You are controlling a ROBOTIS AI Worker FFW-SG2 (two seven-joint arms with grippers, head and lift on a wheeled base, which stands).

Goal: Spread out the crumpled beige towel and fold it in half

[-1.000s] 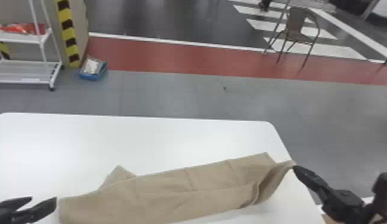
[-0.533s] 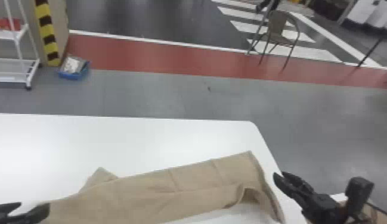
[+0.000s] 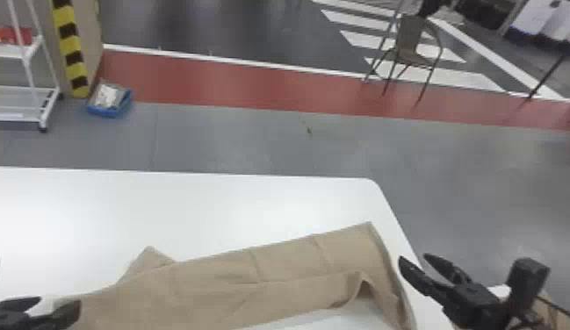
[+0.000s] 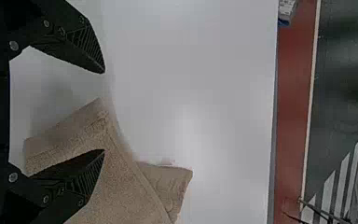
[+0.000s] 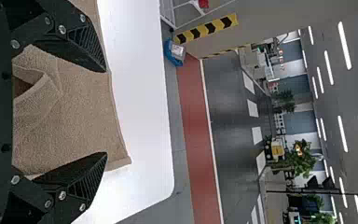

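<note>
White table [image 3: 209, 206]: basically the whole workspace, and a big bare surface makes sense if you need room to open cloth up.
Towel [image 3: 297, 281]: lies slantwise along the table, its right end just inside the right edge. Pulled out long but not flat, so I'd call it partway through spreading, no proper half fold yet imo.
Flap [image 3: 149, 259]: sticks out on the far side toward the left end, probably a layer that hasn't been opened out. Fold now and it likely gets trapped as a lump.
Arched fold [image 3: 380, 289]: stands a bit proud near the right edge, with a gap under it. Looks like slack that wants tugging toward that edge.
Left gripper [image 4: 104, 112]: fingers wide apart, gripping nothing, right at the towel's left end. My guess is it's there to pinch or pin that end.
Right gripper [image 5: 106, 112]: also spread and empty, out by the table's right edge past the towel's right end. Good spot for taking a corner from outside, I reckon.
Next move: probably grab both ends and pull gently apart. Soft cloth like this could skid or bunch up if only one side pulls.
Grey floor [image 3: 253, 136]: past the far edge, with a chair [image 3: 411, 50] further back, nothing to do with the job.
</note>
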